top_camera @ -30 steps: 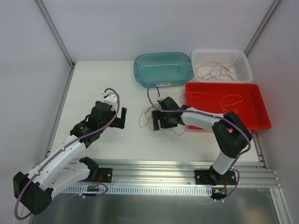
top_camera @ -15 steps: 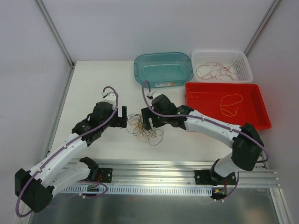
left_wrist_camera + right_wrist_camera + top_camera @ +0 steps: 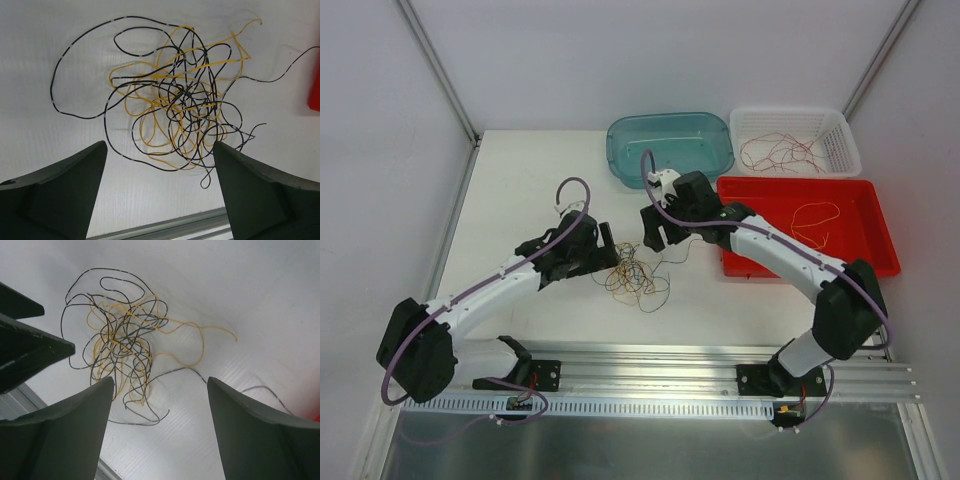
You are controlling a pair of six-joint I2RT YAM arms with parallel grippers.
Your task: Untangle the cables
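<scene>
Closing either gripper on the dense core is risking a pinch of several strands at once; you are then dragging the whole tangle of yellow and black cables (image 3: 175,107) across the white table (image 3: 520,190) instead of freeing one wire. Pulling hard is probably also tightening the crossings, since the hair-fine strands are looping through each other. The loose black end trailing toward the red tray (image 3: 770,205) is offering you a cleaner pick.

The left gripper (image 3: 160,190) is standing wide open just short of the tangle, holding and touching nothing. The right gripper (image 3: 159,432) is likewise standing wide open, hovering beside the tangle with no wire between its fingers. The tangle is lying flat on the table between the two grippers.
</scene>
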